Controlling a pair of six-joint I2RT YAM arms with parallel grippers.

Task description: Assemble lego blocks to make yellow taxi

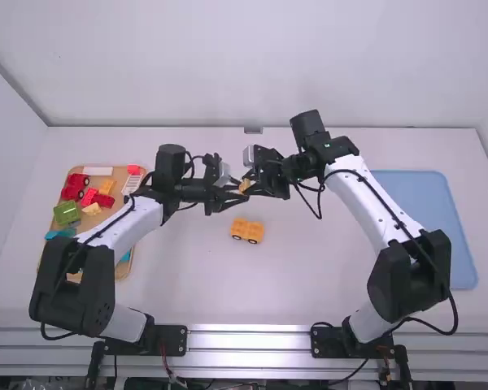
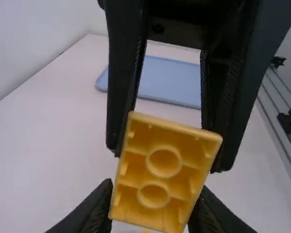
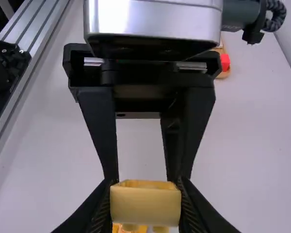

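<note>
Above the mid-table my left gripper (image 1: 237,191) and right gripper (image 1: 253,184) meet at a small yellow block (image 1: 244,186). In the left wrist view the yellow block (image 2: 160,172) shows its hollow underside, flanked by the fingers of the left gripper (image 2: 153,194) and, from the far side, the right gripper (image 2: 169,150). The right wrist view has the block (image 3: 145,206) between the right gripper's (image 3: 145,201) fingertips, the left gripper's (image 3: 143,177) fingers at its upper edge. Both are shut on it. A yellow wheeled piece (image 1: 247,230) rests on the table below.
On the left stands a wooden tray (image 1: 124,264) with red, green, blue, white and yellow blocks, partly beneath the left arm. A blue tray (image 1: 427,211) lies on the right, beyond the right arm. A metal rail (image 1: 248,340) runs along the near edge.
</note>
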